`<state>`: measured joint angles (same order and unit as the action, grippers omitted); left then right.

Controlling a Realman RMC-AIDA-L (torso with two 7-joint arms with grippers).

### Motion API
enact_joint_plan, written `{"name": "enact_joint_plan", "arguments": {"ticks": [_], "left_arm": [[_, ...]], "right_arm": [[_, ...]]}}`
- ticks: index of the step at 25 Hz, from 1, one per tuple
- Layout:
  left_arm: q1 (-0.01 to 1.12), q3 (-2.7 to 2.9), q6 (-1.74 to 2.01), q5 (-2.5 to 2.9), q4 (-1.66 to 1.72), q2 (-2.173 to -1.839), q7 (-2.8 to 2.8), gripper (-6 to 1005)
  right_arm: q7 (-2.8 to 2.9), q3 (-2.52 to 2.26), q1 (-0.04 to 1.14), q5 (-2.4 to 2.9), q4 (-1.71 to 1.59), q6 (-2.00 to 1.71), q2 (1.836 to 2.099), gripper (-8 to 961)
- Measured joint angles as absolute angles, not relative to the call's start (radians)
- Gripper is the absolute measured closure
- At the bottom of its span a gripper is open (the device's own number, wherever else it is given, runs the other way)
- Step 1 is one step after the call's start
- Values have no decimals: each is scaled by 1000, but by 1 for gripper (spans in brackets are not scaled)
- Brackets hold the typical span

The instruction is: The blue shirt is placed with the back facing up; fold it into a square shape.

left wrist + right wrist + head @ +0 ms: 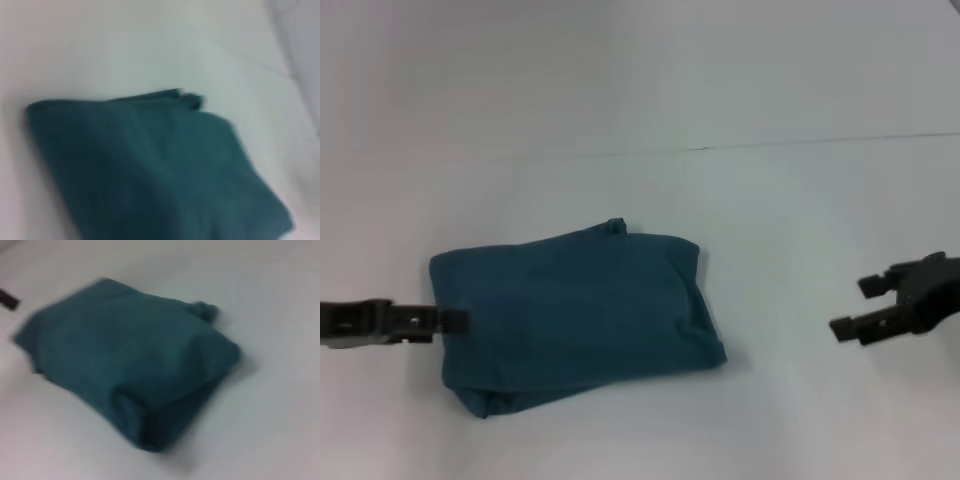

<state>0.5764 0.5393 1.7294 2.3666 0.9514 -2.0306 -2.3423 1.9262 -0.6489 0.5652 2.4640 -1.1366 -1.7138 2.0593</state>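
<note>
The table [770, 90] is pale and wide; the shirt [575, 310] lies just below its middle, already a thick, roughly oblong packet, long edges running roughly from nine o'clock to three o'clock, a nub of cloth poking out at its twelve o'clock edge; no lettering shows. The left gripper [455, 320] sits at the packet's nine o'clock edge, its tip hovering well above the cloth; I cannot tell whether its fingers are together or apart. The right gripper [855, 307] hangs well off at three o'clock, fingers apart, holding nothing. The risk, to my eye: if the left arm catches the top layer as it backs away, the fold could drag open; the bulgy three o'clock side looks loose enough to slump.
</note>
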Motion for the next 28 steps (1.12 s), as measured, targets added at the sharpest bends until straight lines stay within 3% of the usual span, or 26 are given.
{"name": "enact_joint_plan", "arguments": {"ticks": [6, 11, 16, 28], "left_arm": [[411, 399, 1878, 2226, 1019, -2078, -1964, 311], [328, 335, 1922, 2212, 1013, -2096, -1815, 97], [313, 343, 1986, 2229, 1008, -2101, -1769, 45], [317, 359, 2016, 2254, 982, -2102, -1717, 48]], "right_arm": [[1861, -653, 556, 2373, -1161, -1856, 2064, 8], [1823, -658, 554, 2365, -1167, -1898, 2082, 7], [1805, -674, 555, 2364, -1159, -1910, 2087, 7], [1776, -684, 550, 2362, -1103, -1889, 2091, 7]]}}
